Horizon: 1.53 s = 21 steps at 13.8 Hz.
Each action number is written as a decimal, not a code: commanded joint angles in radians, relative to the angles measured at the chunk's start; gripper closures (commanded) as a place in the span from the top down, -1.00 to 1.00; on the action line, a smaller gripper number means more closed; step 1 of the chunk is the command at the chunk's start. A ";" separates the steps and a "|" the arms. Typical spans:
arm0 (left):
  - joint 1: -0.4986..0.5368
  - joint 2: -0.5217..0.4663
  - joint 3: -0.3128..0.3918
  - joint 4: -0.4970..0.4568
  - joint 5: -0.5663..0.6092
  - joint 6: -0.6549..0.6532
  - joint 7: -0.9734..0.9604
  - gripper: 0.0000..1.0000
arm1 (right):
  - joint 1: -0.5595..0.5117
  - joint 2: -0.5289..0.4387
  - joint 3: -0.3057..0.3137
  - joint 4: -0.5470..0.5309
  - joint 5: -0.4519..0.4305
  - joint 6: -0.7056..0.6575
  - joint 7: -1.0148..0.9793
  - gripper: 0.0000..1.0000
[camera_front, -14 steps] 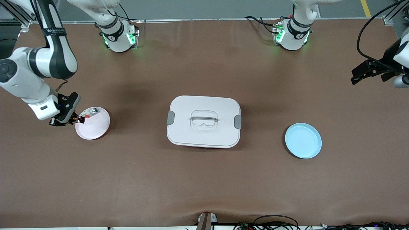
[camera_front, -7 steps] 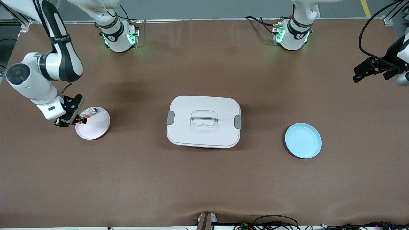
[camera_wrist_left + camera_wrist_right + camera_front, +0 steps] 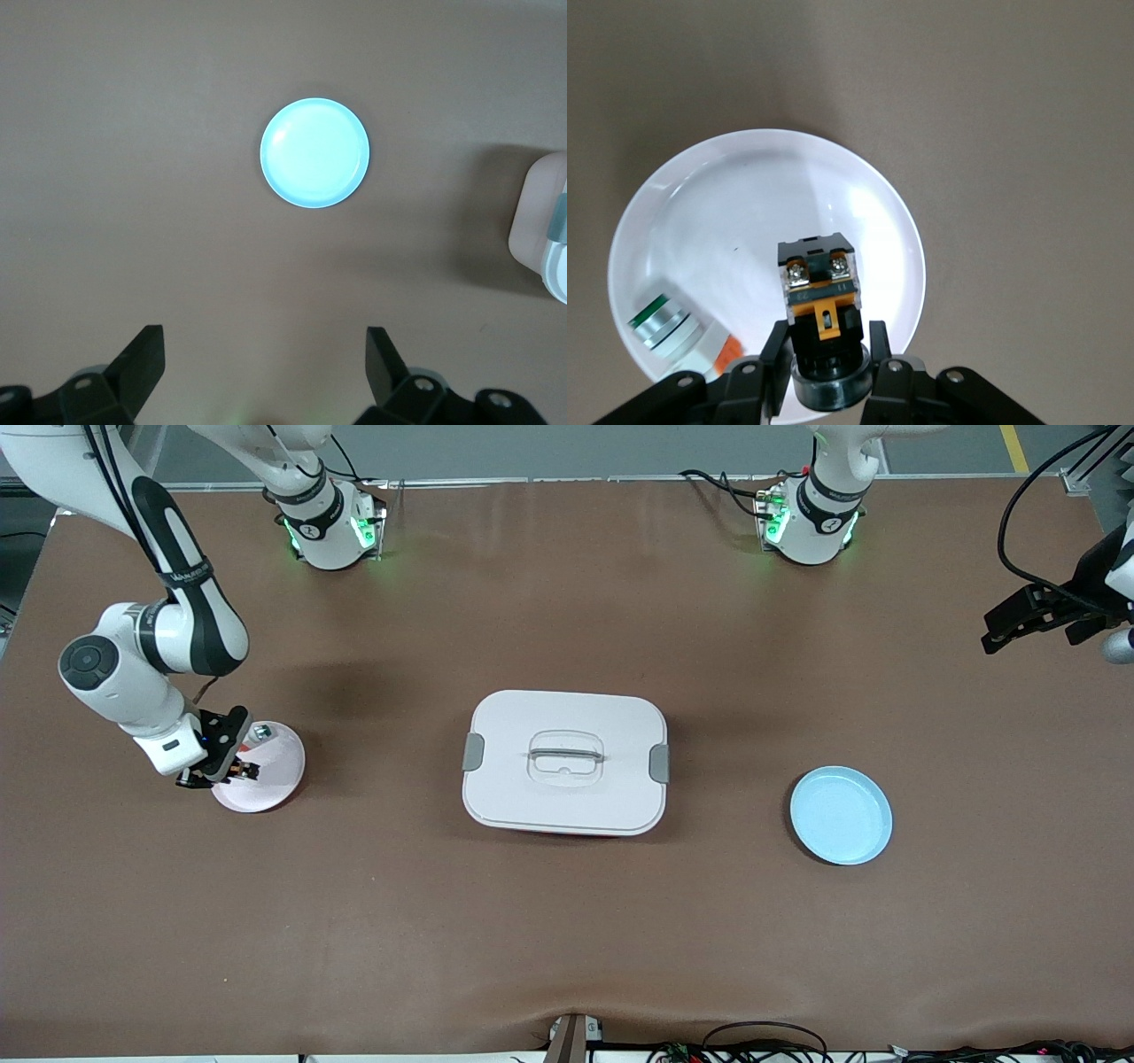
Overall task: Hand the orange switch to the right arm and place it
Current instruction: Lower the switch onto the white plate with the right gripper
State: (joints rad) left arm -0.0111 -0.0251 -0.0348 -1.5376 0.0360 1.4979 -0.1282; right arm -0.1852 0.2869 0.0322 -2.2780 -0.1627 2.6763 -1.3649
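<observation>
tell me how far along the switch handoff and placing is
Handoff looks done: the right hand is shut on the orange switch, held over the white plate beside a silver-and-green piece. The left hand waits open, empty, above the blue plate. Left: setting it down and releasing.

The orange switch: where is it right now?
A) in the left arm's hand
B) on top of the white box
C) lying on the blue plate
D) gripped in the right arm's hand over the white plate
D: the right hand is shut on the orange switch above the white plate.
</observation>
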 commanded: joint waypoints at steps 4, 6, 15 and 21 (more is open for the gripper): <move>-0.003 -0.006 0.001 0.008 -0.028 -0.030 0.021 1.00 | -0.019 0.070 0.014 0.023 -0.026 0.059 0.000 -1.00; -0.001 -0.003 0.001 0.011 -0.028 -0.021 0.022 1.00 | -0.023 0.107 0.014 0.041 -0.026 0.060 0.000 -1.00; -0.016 0.020 0.000 0.011 -0.027 0.031 0.012 1.00 | -0.025 0.141 0.014 0.045 -0.026 0.080 0.001 -1.00; -0.010 0.017 0.000 0.004 -0.024 0.013 -0.004 1.00 | -0.023 0.141 0.014 0.052 -0.026 0.079 0.003 -0.24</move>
State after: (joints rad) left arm -0.0231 -0.0050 -0.0359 -1.5385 0.0240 1.5250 -0.1280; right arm -0.1862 0.4106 0.0314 -2.2458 -0.1629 2.7469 -1.3648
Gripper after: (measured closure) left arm 0.000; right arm 0.608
